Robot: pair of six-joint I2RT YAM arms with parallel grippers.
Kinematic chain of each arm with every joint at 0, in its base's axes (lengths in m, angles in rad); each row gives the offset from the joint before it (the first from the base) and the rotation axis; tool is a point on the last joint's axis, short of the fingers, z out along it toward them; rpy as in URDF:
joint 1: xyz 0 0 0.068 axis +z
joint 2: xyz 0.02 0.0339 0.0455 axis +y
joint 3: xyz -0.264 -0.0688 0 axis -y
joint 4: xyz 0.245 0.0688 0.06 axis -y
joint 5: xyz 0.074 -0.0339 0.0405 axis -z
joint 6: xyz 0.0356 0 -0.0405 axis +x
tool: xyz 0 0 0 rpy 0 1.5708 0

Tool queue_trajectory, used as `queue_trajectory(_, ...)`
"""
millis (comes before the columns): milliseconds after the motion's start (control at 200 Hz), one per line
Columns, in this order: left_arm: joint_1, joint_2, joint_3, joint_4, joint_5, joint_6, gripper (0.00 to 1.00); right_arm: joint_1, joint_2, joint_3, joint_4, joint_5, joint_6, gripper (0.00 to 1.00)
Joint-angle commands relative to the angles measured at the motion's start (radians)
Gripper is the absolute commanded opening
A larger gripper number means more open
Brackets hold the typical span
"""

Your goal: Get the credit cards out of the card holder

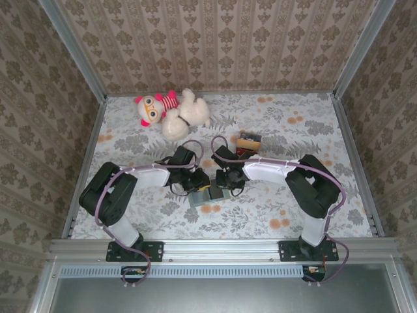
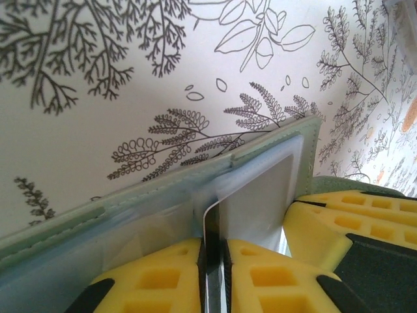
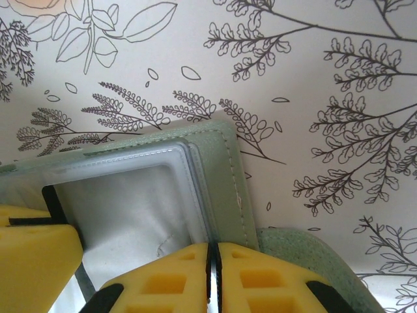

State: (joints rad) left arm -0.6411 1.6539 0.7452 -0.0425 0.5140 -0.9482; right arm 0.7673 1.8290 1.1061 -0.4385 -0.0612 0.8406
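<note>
The card holder (image 3: 225,163) is pinched, it seems, by the right gripper (image 3: 214,264); a credit card (image 2: 212,218) inside it is clamped by the left gripper (image 2: 212,267).

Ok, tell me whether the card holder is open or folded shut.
Open. The card holder has its clear inner pocket exposed and facing up, with no flap over it, in both wrist views.

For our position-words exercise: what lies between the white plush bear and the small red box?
A bare stretch of flower-printed tablecloth separates the white plush bear and the small red box, as the overhead view shows.
</note>
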Motion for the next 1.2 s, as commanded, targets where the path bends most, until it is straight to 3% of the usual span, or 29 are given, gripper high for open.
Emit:
queue_trajectory(0,0.002,-0.029,-0.026,0.044,0.047,0.029,0.14,0.009,0.078,-0.022,0.037,-0.048,0.001,0.14)
queue_trajectory(680,0.078,-0.115,-0.120,0.073,0.092,0.056,0.05,-0.002,0.082,-0.028,0.001,-0.013,0.011,0.11)
queue_trajectory(1195,0.138,-0.151,-0.097,-0.078,0.098,0.152,0.00,-0.024,0.055,-0.028,0.012,-0.045,0.024,0.12)
